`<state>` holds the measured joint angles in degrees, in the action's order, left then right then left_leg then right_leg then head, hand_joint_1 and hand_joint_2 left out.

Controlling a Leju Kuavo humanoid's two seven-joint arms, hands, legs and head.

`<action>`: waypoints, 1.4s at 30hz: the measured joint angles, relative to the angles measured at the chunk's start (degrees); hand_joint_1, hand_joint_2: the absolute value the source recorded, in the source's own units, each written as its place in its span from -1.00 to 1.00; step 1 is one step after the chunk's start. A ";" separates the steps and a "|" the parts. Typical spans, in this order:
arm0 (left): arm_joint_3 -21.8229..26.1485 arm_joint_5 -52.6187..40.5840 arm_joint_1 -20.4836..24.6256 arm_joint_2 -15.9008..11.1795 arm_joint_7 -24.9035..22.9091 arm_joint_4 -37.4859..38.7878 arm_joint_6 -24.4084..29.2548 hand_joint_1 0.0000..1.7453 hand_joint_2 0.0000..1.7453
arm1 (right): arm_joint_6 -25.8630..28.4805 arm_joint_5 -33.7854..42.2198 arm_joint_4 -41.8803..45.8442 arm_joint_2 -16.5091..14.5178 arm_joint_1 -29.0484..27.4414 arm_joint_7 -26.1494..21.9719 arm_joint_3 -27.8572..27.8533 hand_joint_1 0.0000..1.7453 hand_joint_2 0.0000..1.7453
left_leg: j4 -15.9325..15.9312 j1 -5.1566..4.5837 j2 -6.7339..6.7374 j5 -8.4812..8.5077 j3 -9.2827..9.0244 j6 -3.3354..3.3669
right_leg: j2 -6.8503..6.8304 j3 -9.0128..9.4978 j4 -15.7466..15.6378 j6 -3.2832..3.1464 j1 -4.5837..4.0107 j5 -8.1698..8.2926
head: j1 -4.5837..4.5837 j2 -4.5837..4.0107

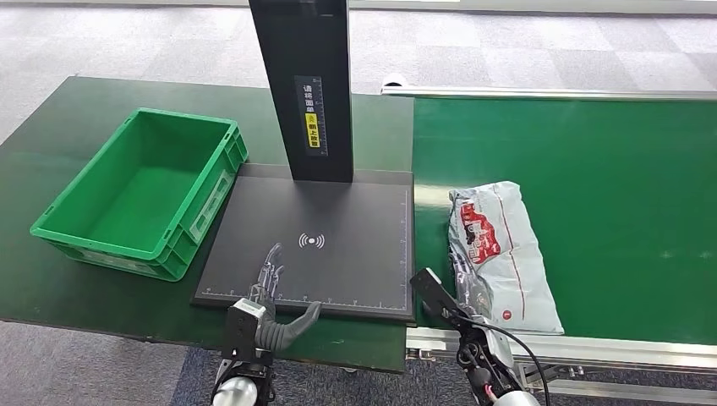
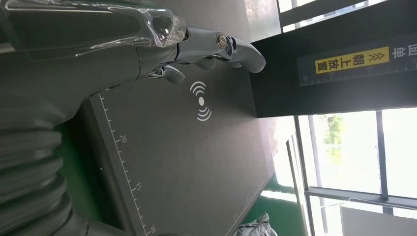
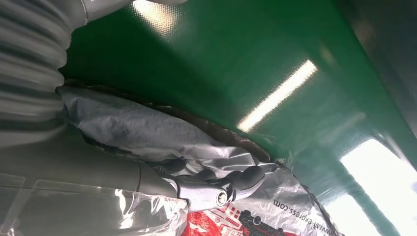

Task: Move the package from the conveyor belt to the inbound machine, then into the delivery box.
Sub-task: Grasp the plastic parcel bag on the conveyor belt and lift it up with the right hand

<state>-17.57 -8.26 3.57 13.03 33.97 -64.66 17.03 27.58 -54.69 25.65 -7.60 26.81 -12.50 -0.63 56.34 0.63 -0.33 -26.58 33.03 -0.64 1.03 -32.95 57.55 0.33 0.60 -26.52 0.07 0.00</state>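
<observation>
— Where the green conveyor belt [image 1: 609, 169] runs beside the inbound machine [image 1: 338, 254], what is seen of the package [image 1: 507, 254]?
— A crumpled grey plastic mailer, printed with a red and black panel, is laid flat on the belt near its front edge, just beside the machine's black plate.
— Can any writing be read?
— "express.com" is made out on the bag; yellow and white Chinese characters are carried on the machine's black column [image 1: 309, 89].
— And the hands?
— The right hand [image 3: 216, 189] is pressed on the package, though a grip cannot be told. The left hand [image 1: 272, 292] is spread over the plate, nothing held. The green delivery box [image 1: 139, 190] is set to the left.
</observation>
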 joint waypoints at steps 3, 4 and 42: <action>0.00 0.00 0.00 0.01 0.08 0.06 0.10 -1.00 1.00 | 2.01 -2.83 1.28 -0.03 -0.48 0.27 -0.10 -1.00 1.00 | 0.01 -0.02 -0.04 0.03 0.03 0.04 | -0.06 0.01 0.00 0.00 0.02 0.00 | 0.01 0.00; 0.01 0.00 -0.01 0.01 0.23 0.14 0.21 -1.00 1.00 | 4.20 -5.79 3.04 0.05 -0.89 0.62 -0.30 -1.00 1.00 | 0.02 -0.03 -0.07 0.05 0.06 0.07 | -0.10 -0.02 0.00 0.00 0.03 0.00 | 0.00 0.00; -0.16 0.72 1.27 0.45 2.05 2.99 0.27 -1.00 1.00 | 6.16 -7.04 19.02 5.42 -0.30 5.30 0.01 -1.00 1.00 | 0.02 -0.07 -0.08 0.09 0.13 0.11 | -0.17 -0.09 0.00 0.01 0.08 0.02 | 0.00 0.00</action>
<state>-17.73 -7.55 4.84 13.48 36.02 -61.68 17.29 33.74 -61.72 44.67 -2.19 26.51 -7.20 -0.62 56.36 0.56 -0.41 -26.48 33.16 -0.53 0.86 -33.04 57.55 0.35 0.67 -26.50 0.07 0.00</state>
